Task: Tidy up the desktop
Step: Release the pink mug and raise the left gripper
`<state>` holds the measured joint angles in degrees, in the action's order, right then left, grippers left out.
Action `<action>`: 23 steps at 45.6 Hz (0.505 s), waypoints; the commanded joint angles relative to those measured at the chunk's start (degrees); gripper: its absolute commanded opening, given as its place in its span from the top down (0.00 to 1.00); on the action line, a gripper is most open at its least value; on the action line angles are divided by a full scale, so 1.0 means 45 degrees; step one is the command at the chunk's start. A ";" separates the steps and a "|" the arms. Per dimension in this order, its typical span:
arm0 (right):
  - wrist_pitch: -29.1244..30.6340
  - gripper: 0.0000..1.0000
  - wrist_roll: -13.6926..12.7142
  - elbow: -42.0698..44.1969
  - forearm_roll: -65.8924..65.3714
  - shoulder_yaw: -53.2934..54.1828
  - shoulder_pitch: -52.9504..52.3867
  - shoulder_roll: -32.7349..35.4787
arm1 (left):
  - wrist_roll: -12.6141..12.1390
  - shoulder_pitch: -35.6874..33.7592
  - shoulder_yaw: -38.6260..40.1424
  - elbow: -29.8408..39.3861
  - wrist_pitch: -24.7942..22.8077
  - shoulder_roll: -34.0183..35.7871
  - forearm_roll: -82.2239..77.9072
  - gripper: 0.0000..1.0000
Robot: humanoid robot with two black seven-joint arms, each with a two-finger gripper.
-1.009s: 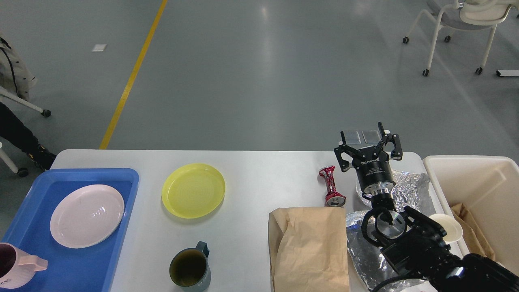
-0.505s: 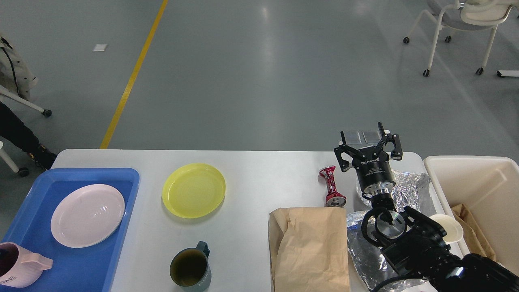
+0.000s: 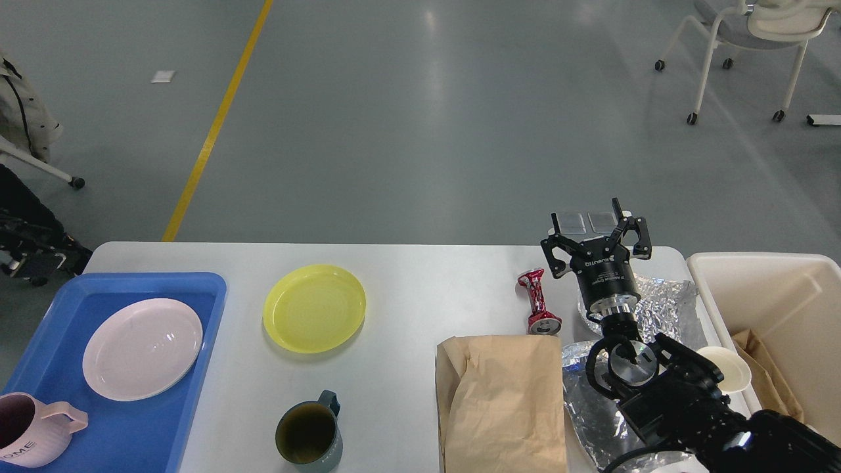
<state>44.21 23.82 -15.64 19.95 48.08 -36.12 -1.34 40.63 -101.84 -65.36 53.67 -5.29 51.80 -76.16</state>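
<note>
While the right gripper (image 3: 591, 222) stands raised over the far right part of the desktop (image 3: 420, 289), its two fingers are spread wide apart with nothing between them, their grey pads facing up toward the far edge. Its black arm runs down to the lower right corner of the view, crossing over crumpled foil (image 3: 663, 305) that lies just beside the gripper's wrist, and more foil (image 3: 585, 401) lies nearer the front edge. The left gripper shows partly at the far left edge of the view, just beyond the blue tray.

Just left of the wrist lies a crushed red can (image 3: 537, 310) on its side, its open end touching or nearly touching the top edge of a brown paper bag (image 3: 502, 404) that lies flat toward the front edge. Right of the arm, a cream bin (image 3: 775, 289) stands against the desktop's right end, with brown paper in its bottom; a small white bowl (image 3: 729, 369) shows at its near left rim, partly hidden by the arm.

Farther left, a yellow plate (image 3: 314, 307) rests on the bare desktop, and a dark grey-green mug (image 3: 309, 433) stands near the front edge, its handle pointing away. At the left end a blue tray (image 3: 197, 368) holds a pale pink plate (image 3: 142, 348) and a pink mug (image 3: 29, 430) at its near corner.
</note>
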 commanded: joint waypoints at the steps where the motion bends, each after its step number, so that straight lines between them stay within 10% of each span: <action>1: 0.0000 0.00 0.0000 0.0000 -0.0001 0.0000 0.0000 -0.0015 | -0.0630 -0.1799 -0.0045 0.2443 -0.0992 -0.0593 0.1082 0.41; 23: 0.0000 0.00 0.0000 -0.0020 -0.0001 0.0000 0.0000 0.0004 | -0.3559 0.0774 0.0676 0.5612 -0.0974 -0.4792 0.3331 0.41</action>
<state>44.21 23.82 -15.66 19.95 48.08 -36.12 -1.35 28.35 -104.19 -64.67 78.51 -10.11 33.13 -61.01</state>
